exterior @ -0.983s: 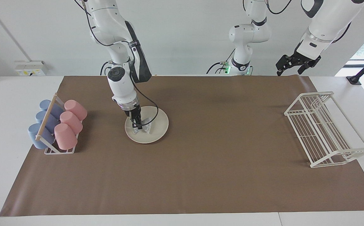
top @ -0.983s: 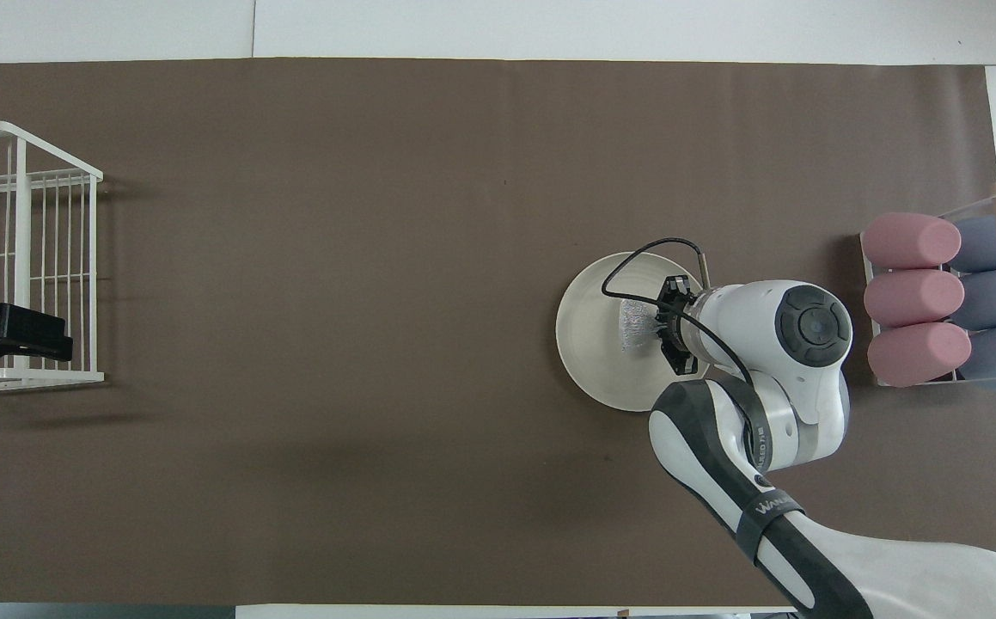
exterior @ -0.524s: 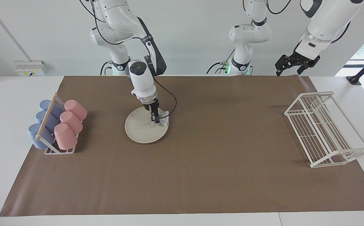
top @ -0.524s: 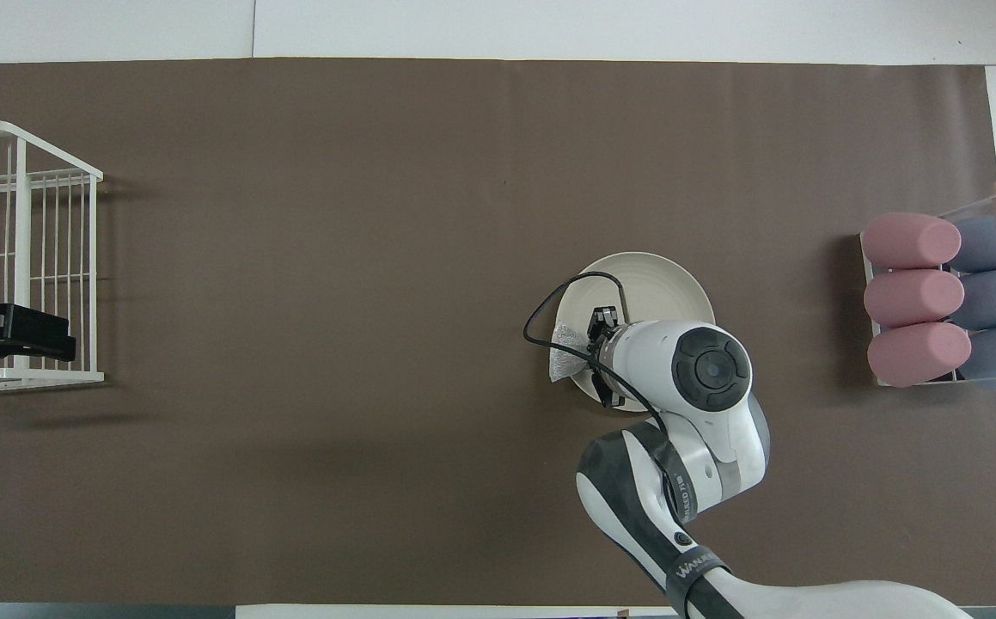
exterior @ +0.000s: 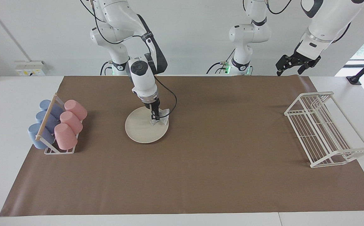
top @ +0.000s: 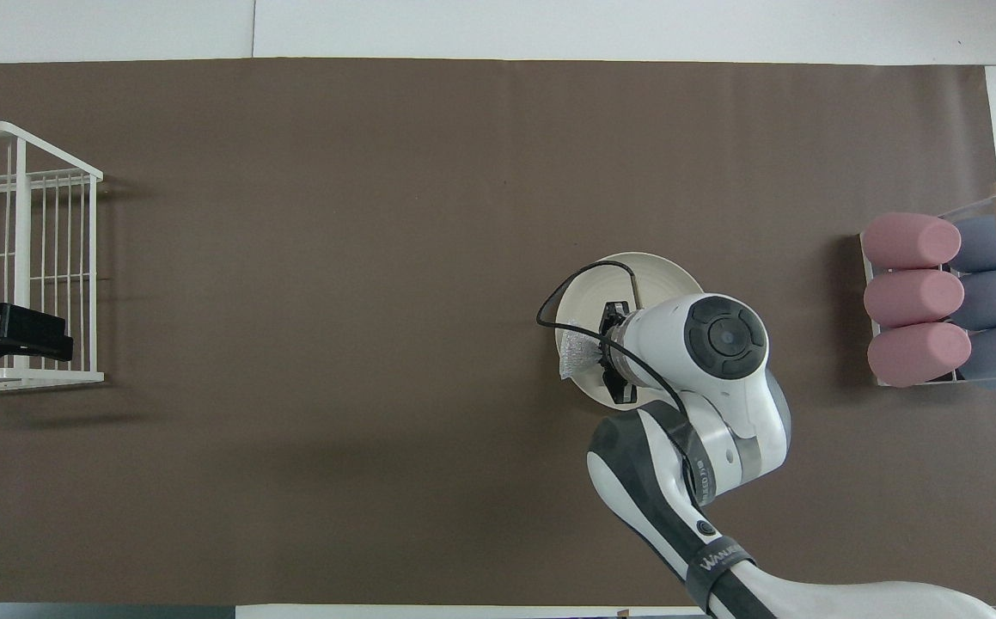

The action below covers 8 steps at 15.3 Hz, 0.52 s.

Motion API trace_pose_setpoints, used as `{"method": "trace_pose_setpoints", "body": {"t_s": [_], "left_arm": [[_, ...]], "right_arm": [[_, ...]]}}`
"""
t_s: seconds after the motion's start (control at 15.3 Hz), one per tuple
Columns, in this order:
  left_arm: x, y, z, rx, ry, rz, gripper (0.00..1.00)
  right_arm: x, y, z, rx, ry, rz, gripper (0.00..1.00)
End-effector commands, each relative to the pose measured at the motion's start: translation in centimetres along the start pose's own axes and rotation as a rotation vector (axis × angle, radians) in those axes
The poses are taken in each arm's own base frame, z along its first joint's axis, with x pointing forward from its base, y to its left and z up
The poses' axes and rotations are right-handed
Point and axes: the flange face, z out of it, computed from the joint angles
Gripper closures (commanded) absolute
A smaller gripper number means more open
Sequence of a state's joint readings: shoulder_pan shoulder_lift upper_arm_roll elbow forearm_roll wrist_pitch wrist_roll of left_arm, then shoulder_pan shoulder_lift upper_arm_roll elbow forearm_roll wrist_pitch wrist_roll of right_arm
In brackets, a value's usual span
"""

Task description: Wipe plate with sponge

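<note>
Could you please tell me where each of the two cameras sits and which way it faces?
Facing view: high across the table, facing the robots; both arms show, right gripper holding the sponge on the plate, left gripper waiting above the wire rack.
Overhead view: above the robots' end, looking steeply down; right arm and left gripper show.
Shared: plate, sponge, rack, cups.

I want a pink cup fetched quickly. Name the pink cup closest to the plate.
The pink cup nearest the robots in its row of three; it lies closest to the plate; the other two sit farther from the robots.
</note>
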State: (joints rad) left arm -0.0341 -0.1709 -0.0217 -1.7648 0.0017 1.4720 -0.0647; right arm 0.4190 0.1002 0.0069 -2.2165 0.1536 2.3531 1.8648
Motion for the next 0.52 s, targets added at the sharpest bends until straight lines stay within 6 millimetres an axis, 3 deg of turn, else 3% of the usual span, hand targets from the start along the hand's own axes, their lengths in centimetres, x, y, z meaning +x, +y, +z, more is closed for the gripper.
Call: {"method": "trace_pose_setpoints", "body": {"t_s": [0.0, 0.07, 0.2, 0.46], "left_arm": [[-0.5, -0.4, -0.3, -0.002, 0.008, -0.014, 0.0], [-0.5, -0.4, -0.4, -0.06, 0.005, -0.022, 0.0], [-0.4, -2.2, 0.0, -0.269, -0.012, -0.085, 0.0], [-1.1, 0.1, 1.8, -0.525, -0.055, -0.085, 0.0]], "right_arm": [[-1.4, -0.9, -6.2, -0.045, 0.009, -0.018, 1.0], [-2.4, -1.1, -8.0, -0.061, 0.01, -0.019, 1.0], [-5.2, -0.8, -11.3, -0.079, 0.012, 0.0, 1.0], [-10.3, 0.3, -17.1, -0.066, 0.003, 0.015, 1.0]]}}
